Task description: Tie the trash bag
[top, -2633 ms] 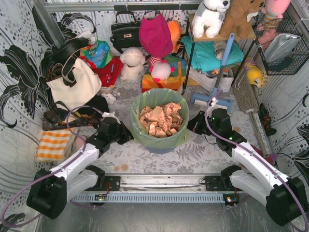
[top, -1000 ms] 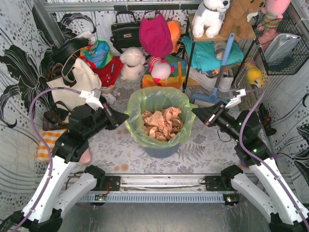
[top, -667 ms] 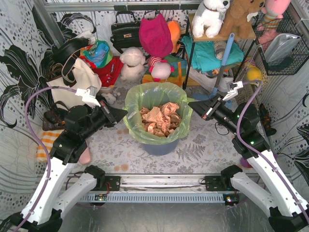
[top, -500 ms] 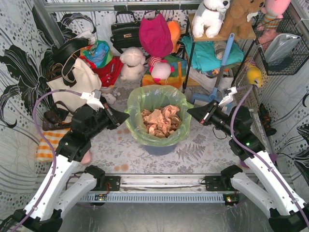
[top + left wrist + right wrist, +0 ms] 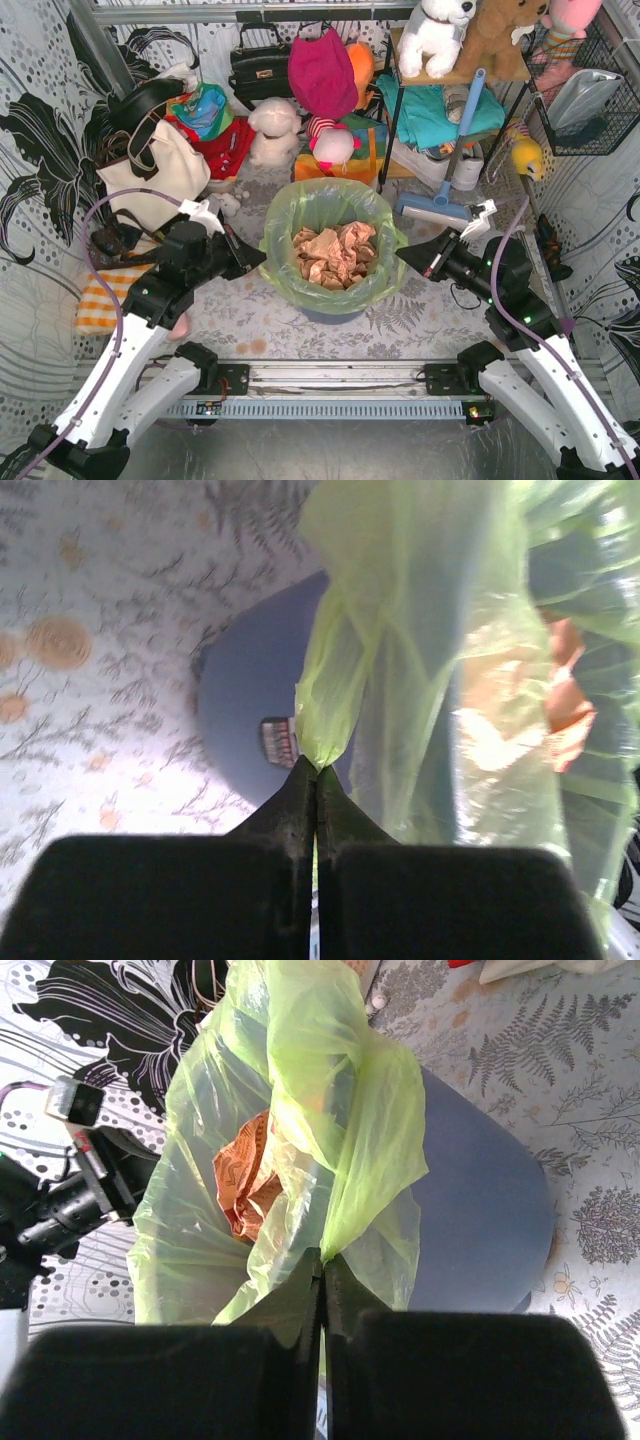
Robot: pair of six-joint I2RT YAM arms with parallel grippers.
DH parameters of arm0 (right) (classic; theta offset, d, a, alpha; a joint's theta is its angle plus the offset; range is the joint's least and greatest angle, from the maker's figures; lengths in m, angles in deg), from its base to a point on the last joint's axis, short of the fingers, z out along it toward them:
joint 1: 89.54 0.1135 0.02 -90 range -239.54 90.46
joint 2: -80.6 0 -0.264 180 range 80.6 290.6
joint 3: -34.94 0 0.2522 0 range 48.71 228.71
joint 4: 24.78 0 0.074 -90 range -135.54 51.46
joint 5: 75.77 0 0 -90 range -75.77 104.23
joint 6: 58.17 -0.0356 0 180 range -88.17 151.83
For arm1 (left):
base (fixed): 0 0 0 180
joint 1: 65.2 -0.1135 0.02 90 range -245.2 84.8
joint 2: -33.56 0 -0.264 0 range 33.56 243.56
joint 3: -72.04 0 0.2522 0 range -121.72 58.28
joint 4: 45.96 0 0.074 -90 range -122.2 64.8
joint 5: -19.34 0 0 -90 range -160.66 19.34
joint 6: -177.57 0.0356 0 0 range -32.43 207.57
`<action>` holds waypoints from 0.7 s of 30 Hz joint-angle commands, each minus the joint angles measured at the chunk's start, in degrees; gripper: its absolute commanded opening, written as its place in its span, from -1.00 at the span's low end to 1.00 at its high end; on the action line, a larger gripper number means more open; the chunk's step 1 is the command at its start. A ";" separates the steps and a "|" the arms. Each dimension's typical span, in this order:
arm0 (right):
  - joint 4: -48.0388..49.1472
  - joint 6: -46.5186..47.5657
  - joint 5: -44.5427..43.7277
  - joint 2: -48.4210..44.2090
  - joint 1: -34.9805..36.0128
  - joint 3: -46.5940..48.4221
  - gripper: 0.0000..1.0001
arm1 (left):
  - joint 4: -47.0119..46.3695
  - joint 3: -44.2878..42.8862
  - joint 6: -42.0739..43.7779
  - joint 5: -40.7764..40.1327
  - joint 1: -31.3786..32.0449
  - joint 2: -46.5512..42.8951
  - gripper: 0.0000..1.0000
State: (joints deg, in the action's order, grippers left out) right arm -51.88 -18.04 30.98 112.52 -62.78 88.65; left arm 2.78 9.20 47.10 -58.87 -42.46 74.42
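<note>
The trash bag [image 5: 300, 205] is sitting inside the round blue-grey bin [image 5: 250, 700], in the middle of the table in front of me. It is thin and green, and I can see the crumpled tan paper [image 5: 335, 255] in it. My left gripper [image 5: 257, 259] is shut tight on a bunched bit of the bag's edge on the left side. My right gripper [image 5: 402, 258] is shut tight on a bit of the edge on the right side. My wrist cameras show the green plastic pinched right at the tips of my closed jaws. So the grabbing part is done, and the edge looks pulled up off the rim of the bin on both sides. But the top of the bag is wide open, and there is no knot yet. I think I have to bring the two ends together over the middle, cross them, and pull them into a knot. That is most of the job. A little while ago my arms were down low beside the bin, and the bag's edge was folded down over the rim. Now my arms are up and the edge is stretched out to the left and right. Since half a second ago, both grippers have come a little lower and closer to me.
</note>
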 commanded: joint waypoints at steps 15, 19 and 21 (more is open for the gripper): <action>19.65 -2.46 13.31 14.84 0.08 18.08 -1.00 | 8.35 -22.72 4.58 -1.67 -0.04 5.79 -1.00; 20.26 -1.52 12.59 15.69 0.06 18.54 -1.00 | 4.88 -23.26 4.07 -2.67 0.00 6.14 -1.00; 18.59 -0.40 10.39 15.20 0.07 16.83 -1.00 | 3.03 -20.58 3.76 -3.26 -0.01 6.29 -1.00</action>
State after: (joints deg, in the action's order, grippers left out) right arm -37.57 -19.76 42.52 129.11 -62.71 105.09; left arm 12.53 -12.83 50.60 -60.40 -42.37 80.80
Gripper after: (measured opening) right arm 0.003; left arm 0.007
